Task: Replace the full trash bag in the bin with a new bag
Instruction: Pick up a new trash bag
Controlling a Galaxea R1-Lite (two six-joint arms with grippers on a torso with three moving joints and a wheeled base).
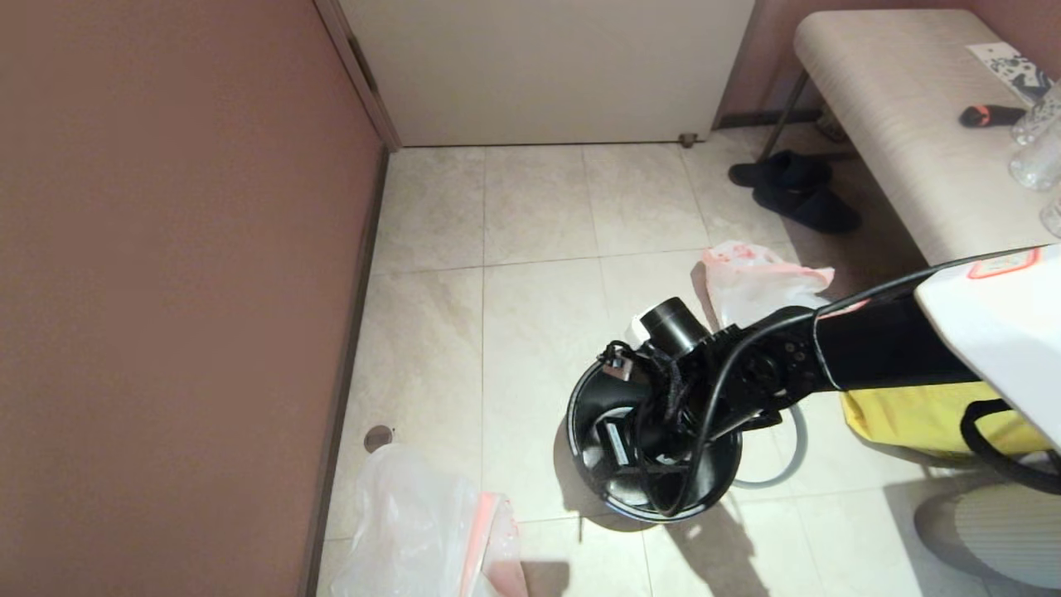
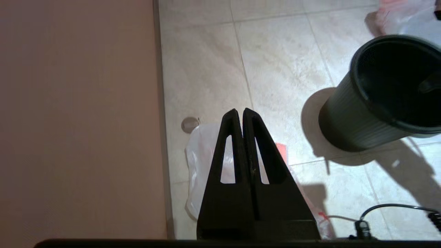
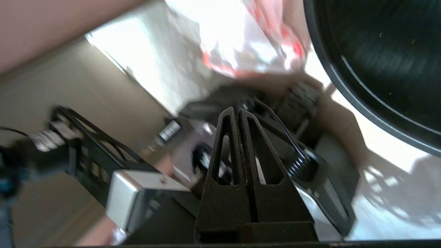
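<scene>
The black bin (image 1: 597, 398) stands on the tiled floor with a bare, dark inside (image 2: 396, 79). Its grey hoop (image 1: 792, 464) lies on the floor to its right. My right arm reaches in from the right, its wrist over the bin's mouth. The right gripper (image 3: 238, 111) is shut on nothing beside the bin's rim (image 3: 344, 86). The new bag (image 1: 414, 531), smooth translucent white with a pink band, lies by the left wall. My left gripper (image 2: 240, 110) hovers above this bag (image 2: 203, 151), shut and empty. A lumpier white bag (image 1: 758, 282) sits behind the bin.
A yellow bag (image 1: 920, 414) stands under my right arm. Dark shoes (image 1: 796, 191) lie beside a padded bench (image 1: 895, 124) at the back right. The pink wall (image 1: 166, 290) runs along the left, with a floor drain (image 1: 378, 437) near it. A white door (image 1: 547, 75) closes the back.
</scene>
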